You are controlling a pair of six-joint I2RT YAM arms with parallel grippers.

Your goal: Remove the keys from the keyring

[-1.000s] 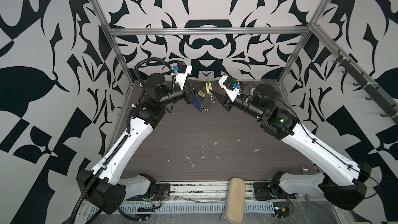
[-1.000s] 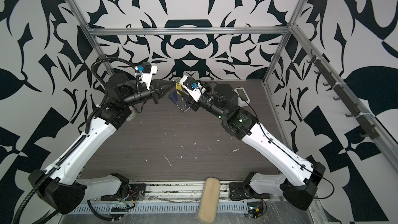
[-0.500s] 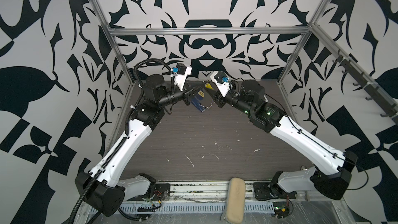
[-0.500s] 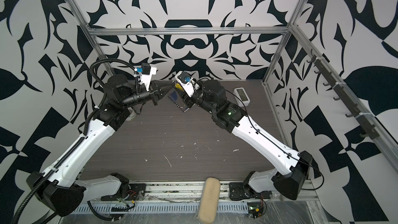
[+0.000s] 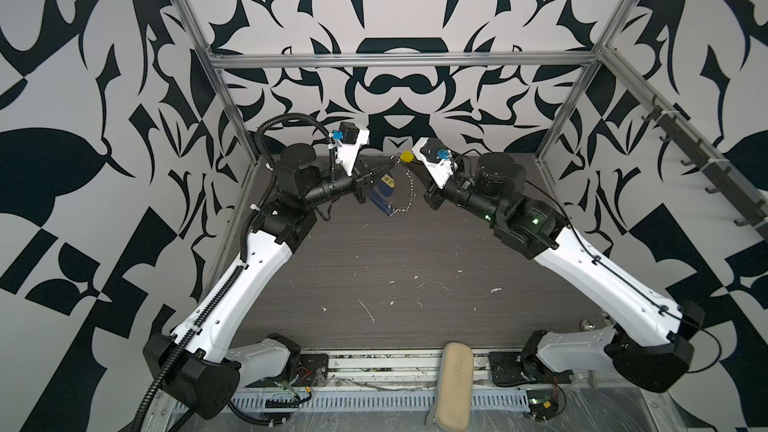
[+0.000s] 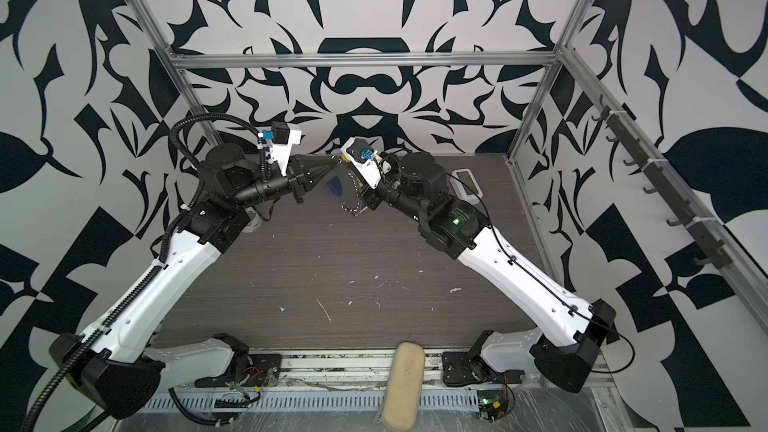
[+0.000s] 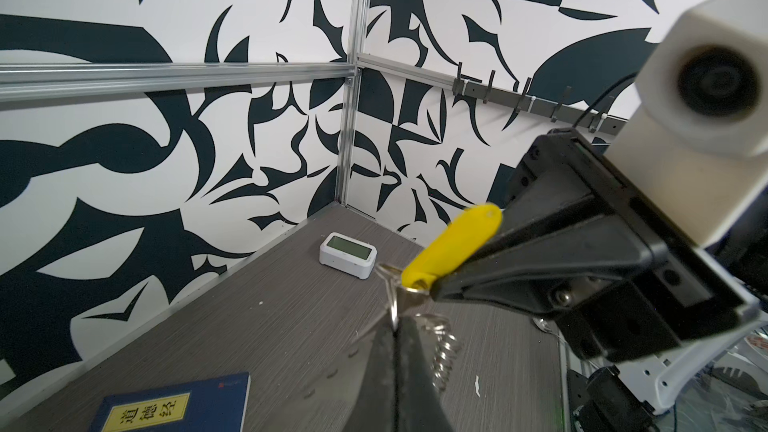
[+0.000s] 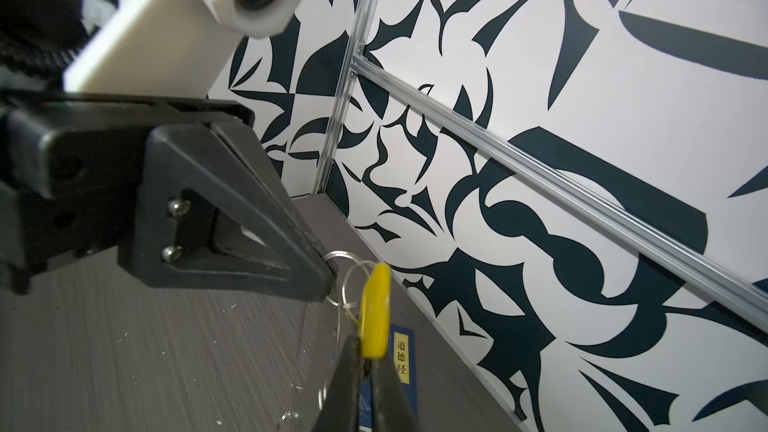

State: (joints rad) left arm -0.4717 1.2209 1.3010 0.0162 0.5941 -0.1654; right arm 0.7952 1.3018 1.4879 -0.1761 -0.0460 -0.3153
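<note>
Both grippers meet in the air over the back of the table. My left gripper [image 5: 390, 166] [image 7: 395, 326] is shut on a silver ring at the top of the keyring [image 5: 409, 197] [image 7: 444, 351]. The keyring's chain of small rings hangs below, with thin wire [image 8: 301, 326] trailing down. The key, a yellow tag [image 5: 406, 156] [image 7: 453, 245] [image 8: 375, 313], hangs from that top ring. My right gripper [image 8: 368, 361] [image 7: 434, 292] is shut on it. The tag barely shows past the right wrist camera in a top view [image 6: 343, 157].
A blue book [image 5: 384, 197] [image 8: 401, 355] lies on the table under the grippers. A white clock [image 6: 467, 184] [image 7: 348, 254] sits at the back right corner. A beige pouch [image 5: 455, 384] rests on the front rail. A hook rail [image 5: 706, 168] lines the right wall.
My right gripper has moved left and up to the left gripper and closed on the yellow tag. The left gripper has kept its hold and barely moved.
</note>
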